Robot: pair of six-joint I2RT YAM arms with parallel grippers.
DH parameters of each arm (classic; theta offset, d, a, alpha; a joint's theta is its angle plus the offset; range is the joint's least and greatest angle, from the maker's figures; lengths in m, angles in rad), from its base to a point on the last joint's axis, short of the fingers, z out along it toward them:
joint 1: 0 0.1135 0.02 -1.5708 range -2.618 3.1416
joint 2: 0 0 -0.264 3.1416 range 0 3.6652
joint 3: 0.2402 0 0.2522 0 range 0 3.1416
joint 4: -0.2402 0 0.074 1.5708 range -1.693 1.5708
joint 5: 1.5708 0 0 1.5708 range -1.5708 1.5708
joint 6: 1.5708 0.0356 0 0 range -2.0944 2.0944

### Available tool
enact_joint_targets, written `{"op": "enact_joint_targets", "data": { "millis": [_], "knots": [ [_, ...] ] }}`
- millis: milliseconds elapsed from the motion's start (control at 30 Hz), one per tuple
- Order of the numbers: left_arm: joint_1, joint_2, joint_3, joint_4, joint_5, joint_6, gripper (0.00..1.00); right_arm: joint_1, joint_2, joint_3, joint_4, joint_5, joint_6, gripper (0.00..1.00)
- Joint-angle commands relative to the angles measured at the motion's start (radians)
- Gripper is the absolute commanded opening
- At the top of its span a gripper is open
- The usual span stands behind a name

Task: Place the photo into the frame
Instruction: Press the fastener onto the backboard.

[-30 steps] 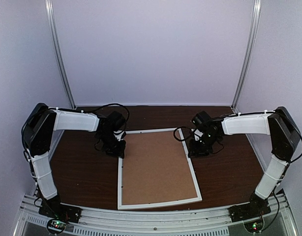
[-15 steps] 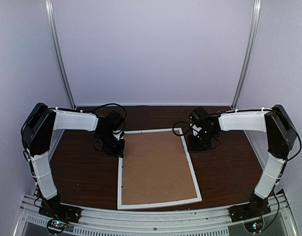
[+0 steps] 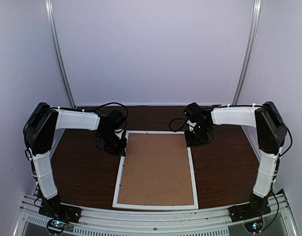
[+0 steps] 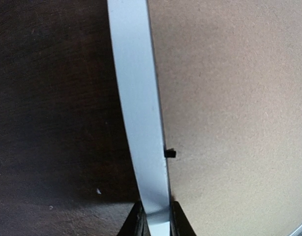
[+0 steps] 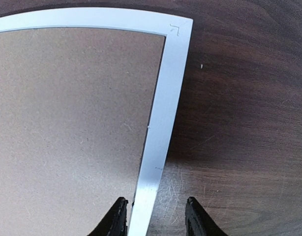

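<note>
Seemingly in the positioning step, the frame (image 3: 156, 206) lay lower centre, backing board (image 3: 156, 167) up, photo unseen, the left end effector (image 4: 154, 219) clamped on its left rail and the right end effector (image 5: 156, 216) standing apart astride the right rail, probably to grip next.

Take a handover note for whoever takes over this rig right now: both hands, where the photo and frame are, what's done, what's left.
Left hand: shut on the left rail of the frame, toward its far end.
Right hand: open, fingers astride the right rail near the far corner, not gripping.
Frame: flat on the table, back up, brown backing board filling it.
Photo: not in view; cannot tell whether it lies under the board.
Done: frame straightened, its left rail gripped.
Left: probably check under the board; if the photo is missing, insert it and close up.
</note>
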Motion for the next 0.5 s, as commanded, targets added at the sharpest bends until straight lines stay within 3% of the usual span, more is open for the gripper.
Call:
{"op": "enact_joint_targets", "data": {
  "millis": [0, 467],
  "knots": [
    [-0.009, 0.040, 0.010, 0.070, 0.004, 0.017, 0.15, -0.006, 0.019, 0.020, -0.046, 0.040, -0.011, 0.40],
    [-0.009, 0.038, 0.013, 0.061, -0.008, 0.018, 0.16, -0.005, 0.021, -0.020, -0.057, 0.027, 0.009, 0.38]
  ]
}}
